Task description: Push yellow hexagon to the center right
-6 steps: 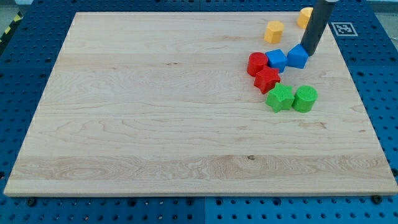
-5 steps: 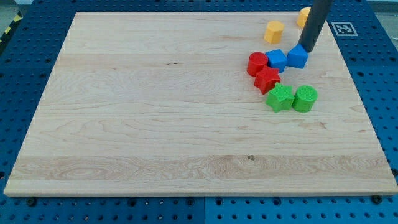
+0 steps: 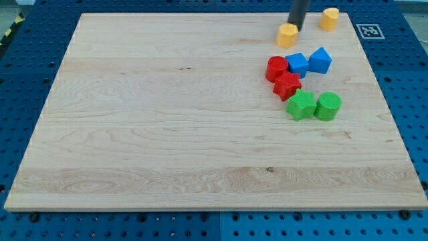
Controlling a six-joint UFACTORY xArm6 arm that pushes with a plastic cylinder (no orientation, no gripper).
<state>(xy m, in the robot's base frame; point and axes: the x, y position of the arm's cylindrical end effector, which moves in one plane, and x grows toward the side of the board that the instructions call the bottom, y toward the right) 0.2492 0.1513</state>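
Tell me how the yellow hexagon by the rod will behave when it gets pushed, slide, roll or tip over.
The yellow hexagon looks squat and flat-based on the smooth wooden board, so it probably slides rather than tips or rolls. My tip touches its upper-right edge, off centre, so it may rotate.

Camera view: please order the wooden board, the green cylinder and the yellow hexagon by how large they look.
1. wooden board, by far the largest.
2. green cylinder.
3. yellow hexagon, slightly smaller, though it lies farther up the view, so this is unsure.

Pale wooden board (image 3: 167,120) with streaky grain; two yellow blocks (image 3: 287,35), two blue blocks (image 3: 297,64), two red blocks (image 3: 276,69), two green blocks (image 3: 301,106); dark rod (image 3: 297,12); blue perforated desk (image 3: 27,80).
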